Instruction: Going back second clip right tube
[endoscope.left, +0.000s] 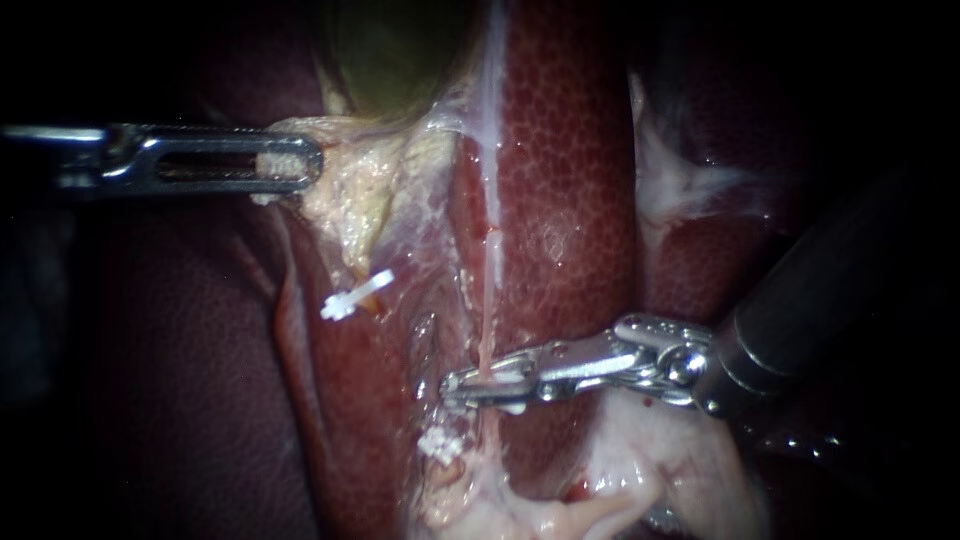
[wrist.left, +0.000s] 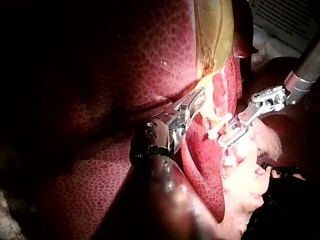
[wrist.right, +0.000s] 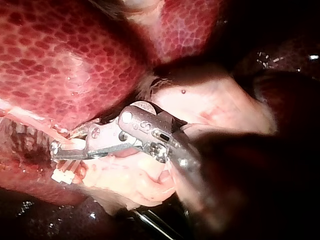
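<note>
Dark red, mottled liver (endoscope.left: 570, 150) fills nearly everything I can see on the endoscope feed, with the greenish gallbladder (endoscope.left: 400, 50) at the top edge of the view.

From the left, my left instrument (endoscope.left: 303, 165) lies level. Its windowed jaws are clamped on the pale tissue (endoscope.left: 350, 195) just under the gallbladder, and a bit of that tissue shows through the window. The left wrist camera shows the same grip from behind, the jaws closed on the yellowish edge.

From the lower right, my right instrument (endoscope.left: 470, 388) reaches in across the liver. Its jaws stand apart, and the right tube (endoscope.left: 489, 290), a thin pale-pink strand running down the liver's face, passes through the gap between them. I cannot tell whether either jaw presses on the tube.

Just below those jaws, close beside the tube, sits the lower clip (endoscope.left: 440, 445), white and blocky. On the right wrist camera it lies just under the jaw tips. Whether it closes fully round the tube I cannot make out.

An upper clip (endoscope.left: 355, 296), also white, sits tilted further up and to the left, below the pale tissue and well apart from the right instrument's jaws. Whitish, glistening tissue (endoscope.left: 620, 480) is bunched under the right instrument's shaft.
</note>
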